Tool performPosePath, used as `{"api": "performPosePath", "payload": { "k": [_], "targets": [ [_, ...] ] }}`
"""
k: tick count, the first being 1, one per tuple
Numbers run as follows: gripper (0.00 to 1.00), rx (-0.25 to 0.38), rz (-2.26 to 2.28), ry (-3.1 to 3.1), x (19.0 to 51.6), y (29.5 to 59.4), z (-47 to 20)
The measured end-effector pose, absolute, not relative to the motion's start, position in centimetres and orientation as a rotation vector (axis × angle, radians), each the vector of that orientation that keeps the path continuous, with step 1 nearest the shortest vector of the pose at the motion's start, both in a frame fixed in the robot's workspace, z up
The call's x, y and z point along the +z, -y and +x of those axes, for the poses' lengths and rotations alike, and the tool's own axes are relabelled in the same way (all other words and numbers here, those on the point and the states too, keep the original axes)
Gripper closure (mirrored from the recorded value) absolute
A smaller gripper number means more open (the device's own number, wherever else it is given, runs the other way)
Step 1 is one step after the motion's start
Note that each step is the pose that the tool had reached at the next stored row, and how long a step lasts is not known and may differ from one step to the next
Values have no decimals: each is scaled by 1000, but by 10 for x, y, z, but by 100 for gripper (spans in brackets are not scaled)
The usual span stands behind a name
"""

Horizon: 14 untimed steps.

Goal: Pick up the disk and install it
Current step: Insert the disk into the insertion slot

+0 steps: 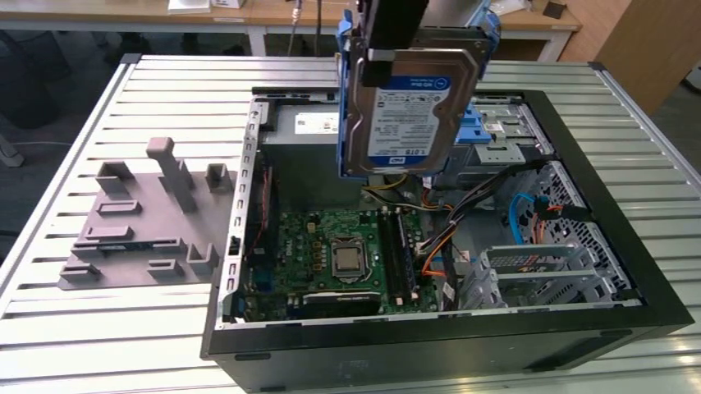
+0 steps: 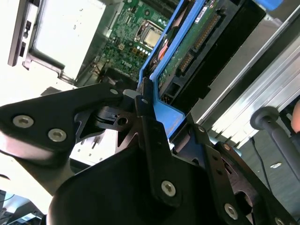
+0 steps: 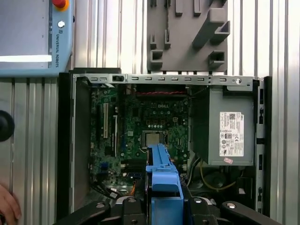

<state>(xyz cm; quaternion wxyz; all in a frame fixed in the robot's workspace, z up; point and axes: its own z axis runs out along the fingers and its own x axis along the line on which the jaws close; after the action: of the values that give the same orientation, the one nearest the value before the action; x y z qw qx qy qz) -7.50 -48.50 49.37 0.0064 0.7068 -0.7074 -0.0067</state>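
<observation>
The disk hangs upright in the air above the back of the open computer case. Its blue-and-white label faces the exterior camera, and a blue carrier frame edges it. My gripper comes down from above and is shut on the disk's upper part. In the second wrist view a black finger presses on the blue frame, and the disk's green circuit side and connector show. In the first wrist view the blue frame stands edge-on above the motherboard.
The case lies on its side on a slatted metal table. Inside are a grey box with a white sticker, cables and a drive cage. A grey fixture plate lies beside the case. A hand shows beside a pendant.
</observation>
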Motion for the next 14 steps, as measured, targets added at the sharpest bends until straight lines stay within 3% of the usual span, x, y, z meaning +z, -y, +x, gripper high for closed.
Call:
{"api": "performPosePath", "payload": {
  "k": [14],
  "targets": [
    [64,-40,2220,2221,490,499,-60]
  ]
}}
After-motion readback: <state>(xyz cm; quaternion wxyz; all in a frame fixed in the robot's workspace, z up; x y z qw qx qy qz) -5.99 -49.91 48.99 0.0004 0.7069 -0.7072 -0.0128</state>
